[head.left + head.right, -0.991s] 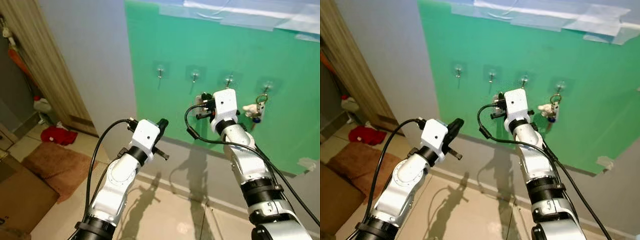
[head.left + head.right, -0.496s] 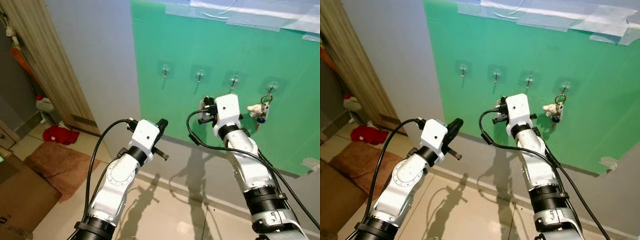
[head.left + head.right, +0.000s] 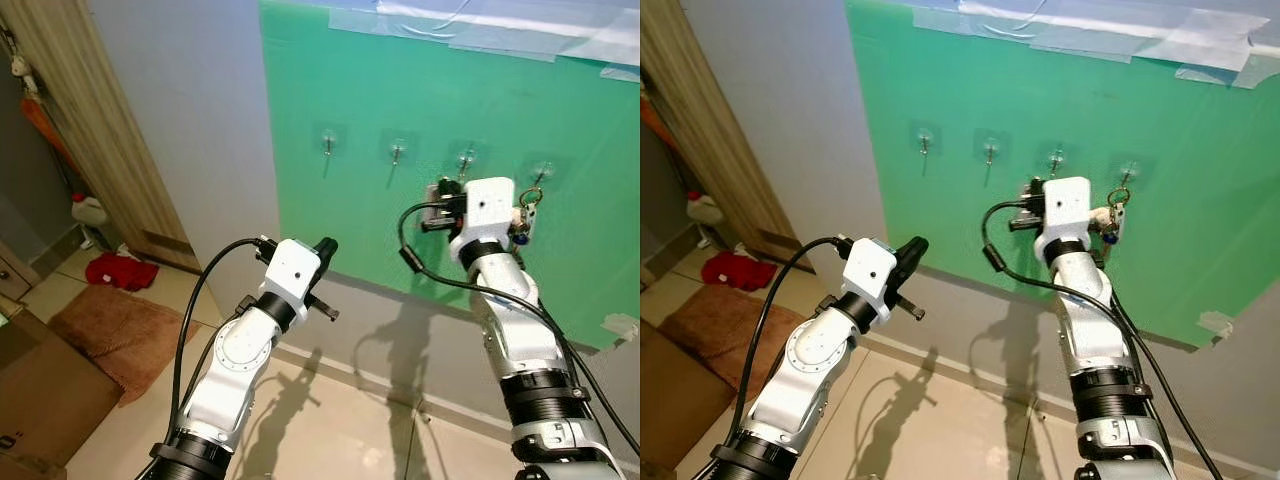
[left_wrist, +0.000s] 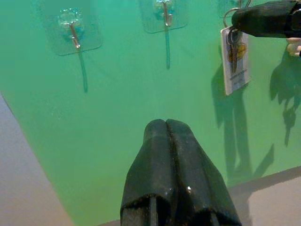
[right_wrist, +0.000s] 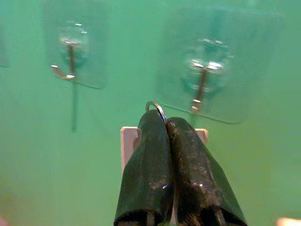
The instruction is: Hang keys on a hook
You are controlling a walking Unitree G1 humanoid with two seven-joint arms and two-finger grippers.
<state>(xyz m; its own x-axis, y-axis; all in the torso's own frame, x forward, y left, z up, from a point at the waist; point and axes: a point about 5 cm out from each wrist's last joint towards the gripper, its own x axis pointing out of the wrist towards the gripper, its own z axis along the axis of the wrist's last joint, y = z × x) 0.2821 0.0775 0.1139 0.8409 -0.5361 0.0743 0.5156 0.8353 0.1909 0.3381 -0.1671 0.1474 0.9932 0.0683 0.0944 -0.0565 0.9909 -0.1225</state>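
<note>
The keys (image 5: pixel 155 107) sit pinched in the right tool (image 5: pixel 168 123), whose fingers are pressed together on the ring and a white tag, just below a clear stick-on hook (image 5: pixel 201 84) on the green wall panel (image 3: pixel 400 80). From the left wrist, that tag hangs against the panel; the left tool (image 4: pixel 165 123) is closed, holding nothing.

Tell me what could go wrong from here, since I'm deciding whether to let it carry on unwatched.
1. The right claw pinches the small silver key ring with just a sliver showing past its tips. The ring sits beside the metal hook on its clear adhesive pad, not over it, so releasing now would likely drop the keys.
2. Pushing against that hook might peel its pad off the green wall sheet.
</note>
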